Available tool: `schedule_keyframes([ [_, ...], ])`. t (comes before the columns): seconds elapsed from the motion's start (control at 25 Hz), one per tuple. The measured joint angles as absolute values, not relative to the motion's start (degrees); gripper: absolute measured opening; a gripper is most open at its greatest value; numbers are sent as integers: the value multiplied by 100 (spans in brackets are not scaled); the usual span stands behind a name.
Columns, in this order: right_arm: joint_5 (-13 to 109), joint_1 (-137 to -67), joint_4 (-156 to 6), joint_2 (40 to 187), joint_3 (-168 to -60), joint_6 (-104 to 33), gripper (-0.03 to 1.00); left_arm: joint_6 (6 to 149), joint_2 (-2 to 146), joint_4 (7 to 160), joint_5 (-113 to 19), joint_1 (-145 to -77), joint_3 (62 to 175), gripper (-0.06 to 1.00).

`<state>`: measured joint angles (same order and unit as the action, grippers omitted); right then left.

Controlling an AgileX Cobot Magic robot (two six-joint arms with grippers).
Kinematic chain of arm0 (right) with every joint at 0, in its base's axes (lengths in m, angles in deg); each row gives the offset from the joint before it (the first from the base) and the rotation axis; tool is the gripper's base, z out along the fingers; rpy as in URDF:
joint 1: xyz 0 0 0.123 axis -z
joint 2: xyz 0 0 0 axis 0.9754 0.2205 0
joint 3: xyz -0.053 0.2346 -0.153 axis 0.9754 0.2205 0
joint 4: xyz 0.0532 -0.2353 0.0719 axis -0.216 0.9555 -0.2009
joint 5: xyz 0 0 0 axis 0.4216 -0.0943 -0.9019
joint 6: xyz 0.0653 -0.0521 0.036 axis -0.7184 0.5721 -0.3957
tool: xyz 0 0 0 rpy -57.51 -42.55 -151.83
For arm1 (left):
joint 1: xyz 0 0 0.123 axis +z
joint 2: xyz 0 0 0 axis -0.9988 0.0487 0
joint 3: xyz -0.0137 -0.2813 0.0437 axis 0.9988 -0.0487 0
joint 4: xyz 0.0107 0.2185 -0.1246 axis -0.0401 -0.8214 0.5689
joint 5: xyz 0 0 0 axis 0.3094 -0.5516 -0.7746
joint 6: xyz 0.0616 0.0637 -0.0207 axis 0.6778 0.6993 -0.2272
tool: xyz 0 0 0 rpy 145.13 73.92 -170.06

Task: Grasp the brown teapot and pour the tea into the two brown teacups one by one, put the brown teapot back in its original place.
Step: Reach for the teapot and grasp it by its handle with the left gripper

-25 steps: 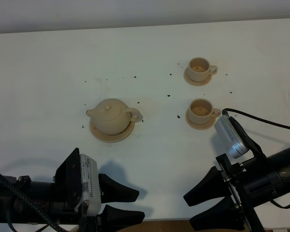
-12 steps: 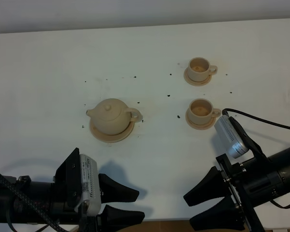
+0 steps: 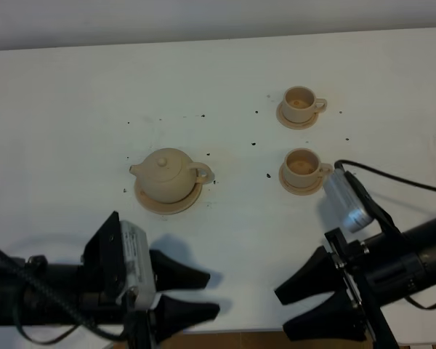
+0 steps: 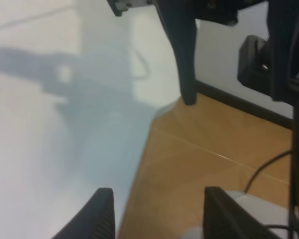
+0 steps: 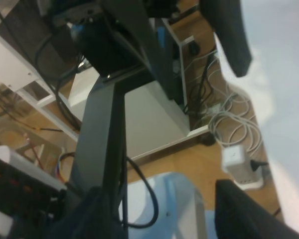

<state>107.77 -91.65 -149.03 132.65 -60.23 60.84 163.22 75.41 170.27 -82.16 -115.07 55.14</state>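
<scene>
High exterior view: the teapot [image 3: 168,174], squat, pale tan, with a knobbed lid, sits upright on its large saucer [image 3: 149,204] left of centre on the white tabletop [image 3: 73,109], its spout towards the left edge and its loop handle towards the cups. The far teacup [image 3: 300,104] and near teacup [image 3: 301,166] stand upright to the right, one behind the other, well apart from the teapot. Both arms lie low along the near edge. The left claw [image 3: 212,294] points towards the middle with its fingers apart and empty, and the right claw [image 3: 282,315] faces it, also spread and holding nothing. Left wrist view: the left claw [image 4: 159,219] hangs over the tabletop's edge, showing the wooden floor [image 4: 214,149] that the high camera misses; no crockery appears. Right wrist view: the right claw [image 5: 164,214] looks past the edge at cables [image 5: 229,114] and a white power adapter [image 5: 241,167] on the floor.
</scene>
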Motion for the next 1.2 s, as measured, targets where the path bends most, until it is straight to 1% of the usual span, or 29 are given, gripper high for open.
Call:
schedule_keyframes([
  [0.12,10700,-9165,-14842,13089,-6302,5607,49,16169,7535,17027,-7876,-11507,5802,42],
  [0.28,9998,-9165,-14558,12715,-6728,4549,49,15626,7306,17009,-7106,-11507,6190,42],
  [0.44,9120,-9165,-14009,12148,-7175,2751,48,14757,7025,16948,-6369,-11507,6600,42],
  [0.56,8770,-9165,-12960,11553,-7466,1016,46,13742,6993,16532,-6008,-11507,7085,42],
  [0.72,8762,-9165,-10893,10561,-7654,-1612,43,11934,7182,15054,-6046,-11507,7886,42],
  [0.8,8934,-9165,-9949,10037,-7671,-2753,42,10783,7388,13898,-6373,-11507,8401,42],
  [0.88,9234,-9165,-9060,9455,-7671,-3601,42,9574,7687,12731,-6844,-11507,8916,42],
  [1.0,9791,-9165,-8185,8665,-7664,-4462,42,7896,8163,10986,-7472,-11507,9664,42],
  [1.12,10258,-9165,-7707,7878,-7482,-4887,42,6885,8617,9915,-7771,-11507,10291,42],
  [1.2,10409,-9165,-7512,7446,-7246,-5046,42,6610,8900,9653,-7912,-11507,10605,42],
])
